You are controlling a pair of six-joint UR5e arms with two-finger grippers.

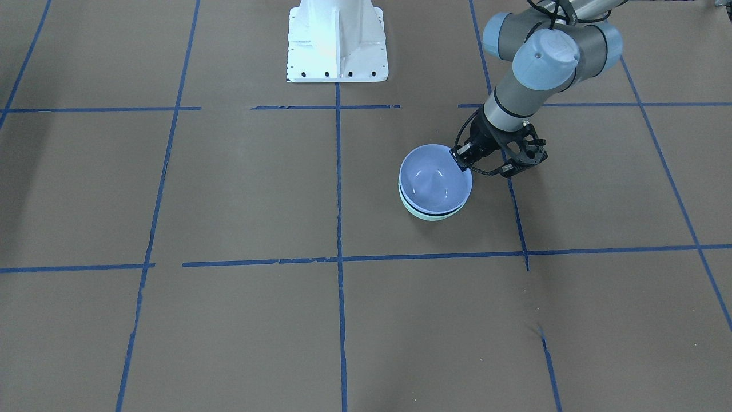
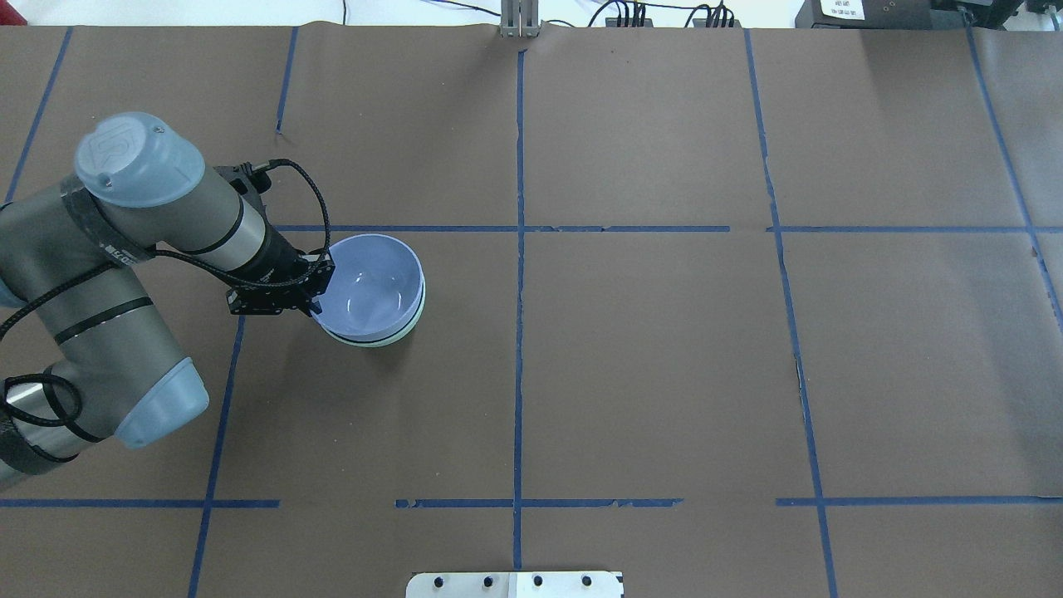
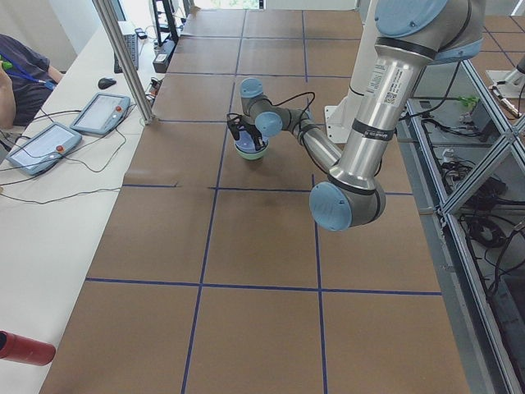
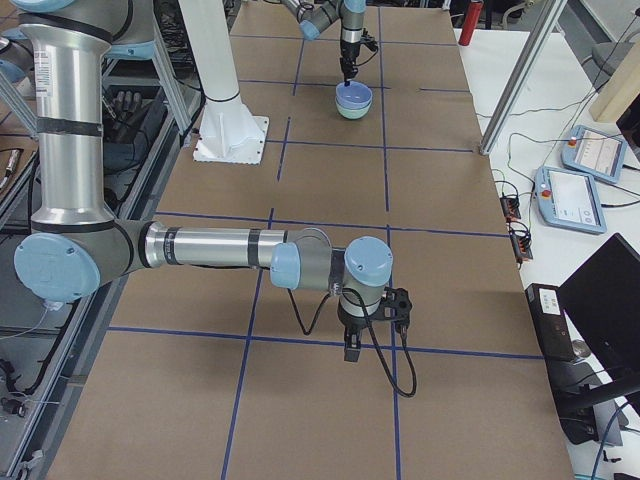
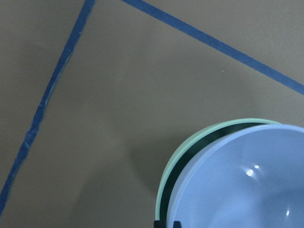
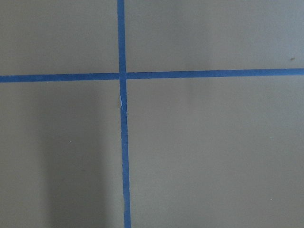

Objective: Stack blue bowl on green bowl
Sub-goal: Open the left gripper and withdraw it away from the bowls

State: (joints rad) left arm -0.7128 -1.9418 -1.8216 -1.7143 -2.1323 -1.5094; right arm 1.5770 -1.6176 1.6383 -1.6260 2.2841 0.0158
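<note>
The blue bowl [image 1: 434, 178] sits nested in the green bowl [image 1: 426, 215], left of the table's middle in the overhead view, where the blue bowl [image 2: 371, 286] hides all but the green bowl's rim [image 2: 378, 339]. In the left wrist view a dark gap shows between the blue bowl [image 5: 247, 185] and the green rim [image 5: 164, 190]. My left gripper [image 1: 464, 165] is at the blue bowl's rim on the robot's side and looks shut on it [image 2: 318, 291]. My right gripper [image 4: 352, 352] shows only in the exterior right view, well above bare table; it is open.
The white robot base [image 1: 337, 40] stands behind the bowls. Blue tape lines [image 2: 518, 365] cross the brown table cover. Tablets [image 3: 98, 113] and cables lie on the side bench, and a red cylinder [image 3: 25, 348] lies at its near end.
</note>
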